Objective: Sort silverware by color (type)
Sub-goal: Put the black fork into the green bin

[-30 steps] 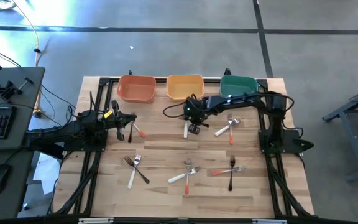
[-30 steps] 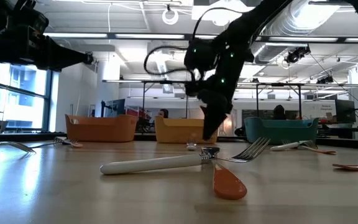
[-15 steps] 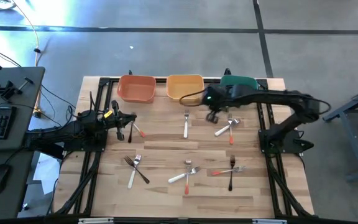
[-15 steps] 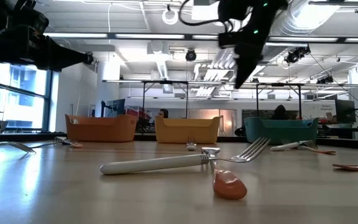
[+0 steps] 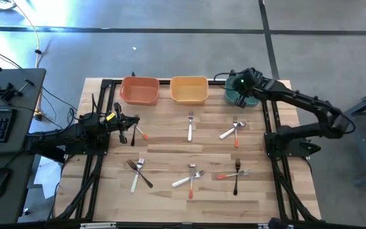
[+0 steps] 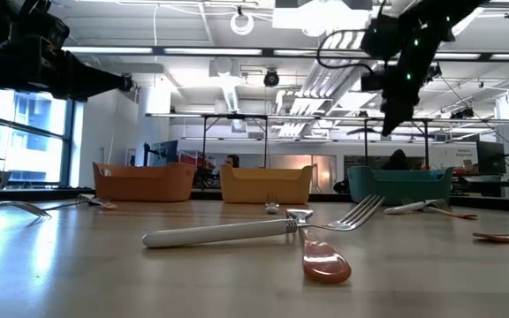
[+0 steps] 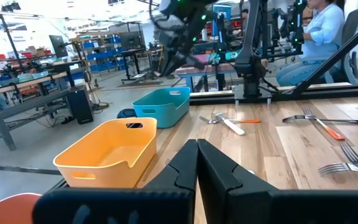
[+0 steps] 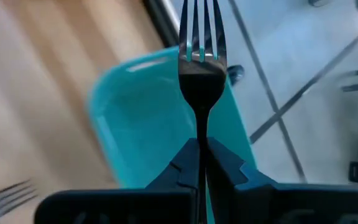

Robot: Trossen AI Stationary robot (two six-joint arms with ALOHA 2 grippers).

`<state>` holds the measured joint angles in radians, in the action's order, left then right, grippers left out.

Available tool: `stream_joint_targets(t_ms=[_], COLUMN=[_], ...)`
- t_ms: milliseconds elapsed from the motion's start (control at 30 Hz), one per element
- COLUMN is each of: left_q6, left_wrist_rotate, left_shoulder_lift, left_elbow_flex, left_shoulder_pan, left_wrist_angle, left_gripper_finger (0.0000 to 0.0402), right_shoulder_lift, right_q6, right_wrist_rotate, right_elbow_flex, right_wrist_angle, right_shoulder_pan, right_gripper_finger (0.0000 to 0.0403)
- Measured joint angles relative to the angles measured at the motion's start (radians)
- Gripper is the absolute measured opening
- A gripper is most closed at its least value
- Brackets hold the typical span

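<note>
My right gripper (image 5: 241, 86) hangs above the teal bin (image 5: 235, 97) at the table's far right, shut on a dark-handled fork (image 8: 201, 68). The fork's silver tines point away from the wrist camera, with the teal bin (image 8: 148, 124) below them. In the low view this gripper (image 6: 396, 93) is high over the teal bin (image 6: 400, 185). My left gripper (image 5: 132, 124) waits shut at the table's left, high over the wood, beside an orange-handled and a black-handled fork (image 5: 139, 133). Its fingers (image 7: 197, 162) touch nothing. My right gripper pinches the fork's dark handle (image 8: 201, 134) between its two fingers. The fork lies along the fingers and sticks out past their tips, tines foremost. It is lifted clear, over the teal bin.
An orange bin (image 5: 139, 90) and a yellow bin (image 5: 189, 89) stand along the far edge beside the teal one. Forks lie flat on the wood: a white one (image 5: 190, 127), a pair (image 5: 232, 131) on the right, and crossed groups (image 5: 138, 172), (image 5: 189, 178), (image 5: 236, 173) nearer. A person sits beyond the table.
My right gripper has risen from low over the table's middle, beside the white fork, and swung toward the far right corner, ending above the teal bin. It has carried the dark-handled fork with it. The forks on the table have stayed in place.
</note>
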<state>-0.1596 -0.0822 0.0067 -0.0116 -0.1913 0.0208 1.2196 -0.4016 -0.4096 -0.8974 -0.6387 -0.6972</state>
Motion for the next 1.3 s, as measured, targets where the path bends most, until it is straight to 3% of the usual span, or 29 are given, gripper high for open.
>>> stream_joint_targets(t_ms=[400,800,1300], left_q6=[0.0,0.0,0.0], left_wrist_rotate=[0.0,0.0,0.0], left_shoulder_lift=[0.0,0.0,0.0], left_elbow_flex=[0.0,0.0,0.0], left_shoulder_pan=[0.0,0.0,0.0], left_wrist_angle=[0.0,0.0,0.0], left_gripper_finger=[0.0,0.0001,0.0001], right_shoulder_lift=[0.133,0.307,0.377], right_q6=[-0.058,-0.104,-0.13], right_wrist_rotate=[0.095,0.065,0.074], right_elbow_flex=[0.082,0.082,0.082], right_wrist_angle=[0.2,0.28,0.294], right_shoulder_pan=[-0.149,-0.178,-0.207], right_gripper_finger=[0.0,0.0,0.0])
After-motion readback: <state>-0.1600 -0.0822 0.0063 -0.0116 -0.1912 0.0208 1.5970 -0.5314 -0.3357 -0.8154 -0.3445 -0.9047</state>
